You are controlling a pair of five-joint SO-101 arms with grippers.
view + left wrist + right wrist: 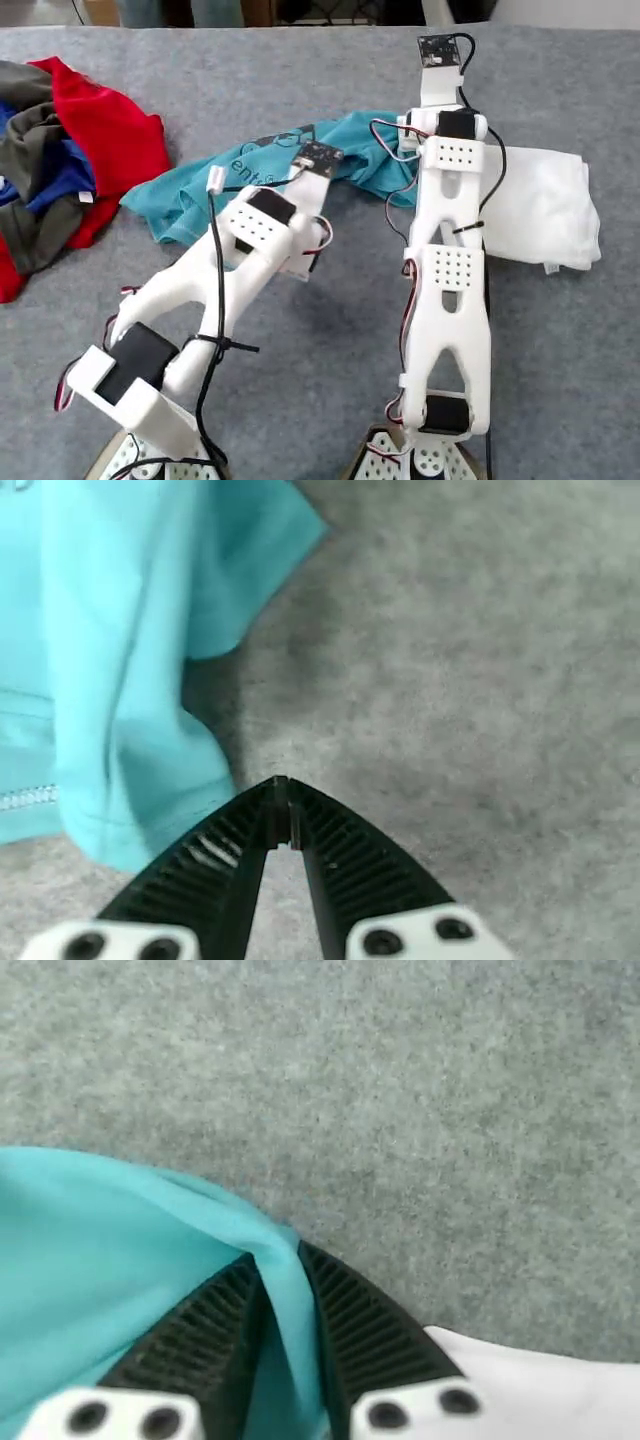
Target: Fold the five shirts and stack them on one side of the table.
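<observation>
My right gripper (282, 1265) is clenched on the teal shirt (195, 195), crumpled mid-table beside the folded white shirt (545, 205), while my left gripper (281, 798) is closed empty just beside it, so I think the spreading step is in hand and the left must next grasp another edge.

Grey felt-like tabletop (330, 330), soft even light, dark shapes (330, 10) beyond far edge

Looks like a robotics lab or workshop bench: grey felt-covered table (560, 380), two white plastic arms (450, 290) based at its near edge, servo motors (138, 362) and loose wiring (213, 290) exposed.
</observation>
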